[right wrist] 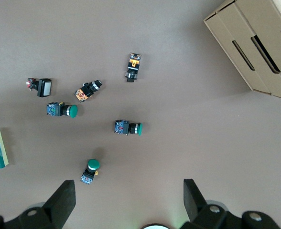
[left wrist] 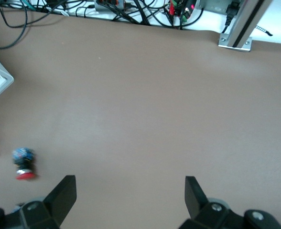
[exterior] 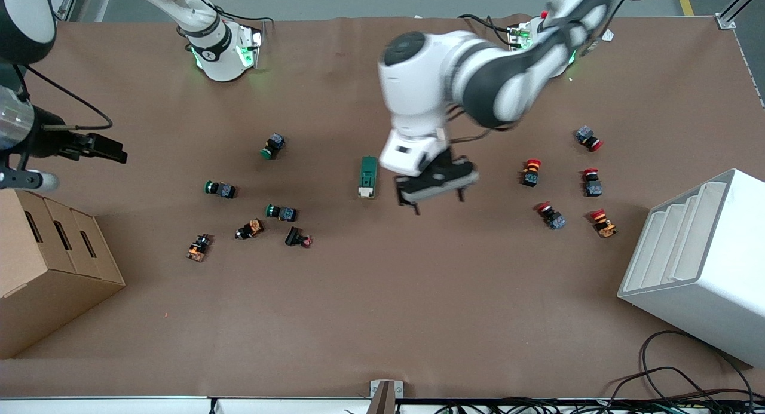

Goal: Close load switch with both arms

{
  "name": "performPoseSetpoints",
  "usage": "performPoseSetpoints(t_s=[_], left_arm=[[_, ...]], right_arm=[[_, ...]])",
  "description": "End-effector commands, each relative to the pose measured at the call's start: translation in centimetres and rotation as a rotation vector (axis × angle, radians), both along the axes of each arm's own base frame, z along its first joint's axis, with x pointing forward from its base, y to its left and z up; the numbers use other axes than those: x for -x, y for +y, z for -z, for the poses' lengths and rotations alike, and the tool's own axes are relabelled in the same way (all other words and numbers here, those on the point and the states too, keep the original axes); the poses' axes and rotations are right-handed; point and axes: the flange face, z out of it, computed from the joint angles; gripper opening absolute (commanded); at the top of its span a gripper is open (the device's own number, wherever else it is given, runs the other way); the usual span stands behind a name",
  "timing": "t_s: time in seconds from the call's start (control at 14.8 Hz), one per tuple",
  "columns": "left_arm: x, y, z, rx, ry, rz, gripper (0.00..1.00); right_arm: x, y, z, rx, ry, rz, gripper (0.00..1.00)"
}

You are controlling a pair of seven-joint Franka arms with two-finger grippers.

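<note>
Load switch flat mid-table, untouched, cream lever end nearest the front camera. Just beside it, left gripper high over bare mat, fingers spread wide, empty. Right gripper high over the green push-buttons, wide too. Approach step; next, likely moving on to the red push-buttons.

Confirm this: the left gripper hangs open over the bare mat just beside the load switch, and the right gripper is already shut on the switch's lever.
One part is wrong. The right gripper is open and holds nothing, as the right wrist view shows; the load switch lies untouched on the mat. The rest stands: the left gripper hangs open over bare mat beside the switch.
</note>
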Motion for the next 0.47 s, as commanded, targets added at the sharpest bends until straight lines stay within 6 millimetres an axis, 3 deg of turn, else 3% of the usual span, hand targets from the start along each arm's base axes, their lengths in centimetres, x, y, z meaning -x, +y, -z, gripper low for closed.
performPoseSetpoints(t_s=[0.0,0.27,0.41], left_arm=[[-1.9,6.3,-4.6,-0.010,0.027,0.019,1.00],[-4.0,19.1,-12.0,0.159,0.130,0.156,1.00],[-3.3,22.8,-14.2,0.143,0.151,0.231,1.00]], right_arm=[[0.7,0.4,-0.5,0.022,-0.008,-0.015,1.00],[1.5,0.7,-1.9,0.024,-0.031,-0.014,1.00],[2.1,0.9,-2.7,0.024,-0.045,-0.016,1.00]])
